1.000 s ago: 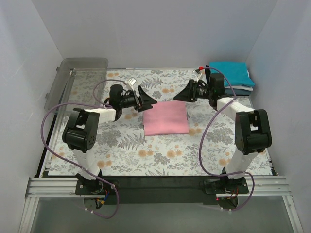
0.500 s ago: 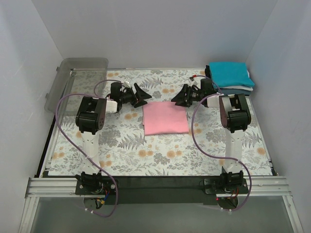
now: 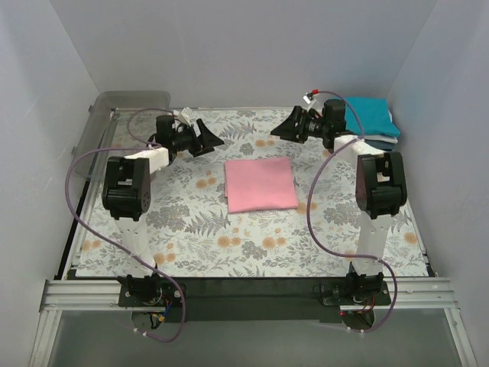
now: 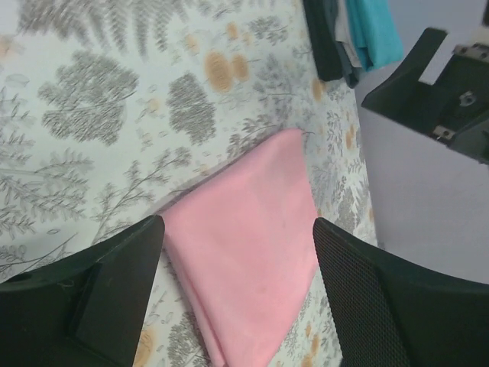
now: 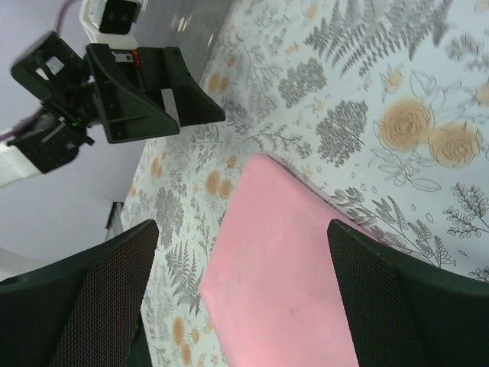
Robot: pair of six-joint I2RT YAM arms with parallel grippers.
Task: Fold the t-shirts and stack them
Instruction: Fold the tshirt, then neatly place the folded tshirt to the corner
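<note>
Left tool [image 3: 208,138]: jaws spread wide, nothing held. It hangs above the table [image 3: 191,225], beyond the far left corner of the pink t-shirt [image 3: 260,184], clear of the cloth.

Right tool [image 3: 283,126]: jaws spread wide, nothing held. It hangs above the table beyond the far right corner of the same shirt, facing my left tool.

The pink t-shirt lies flat as a folded rectangle at the centre of the table, touching neither tool.

The folded stack [image 3: 374,118], teal on top with darker layers under it, sits in the far right corner, well apart from the pink t-shirt.
</note>
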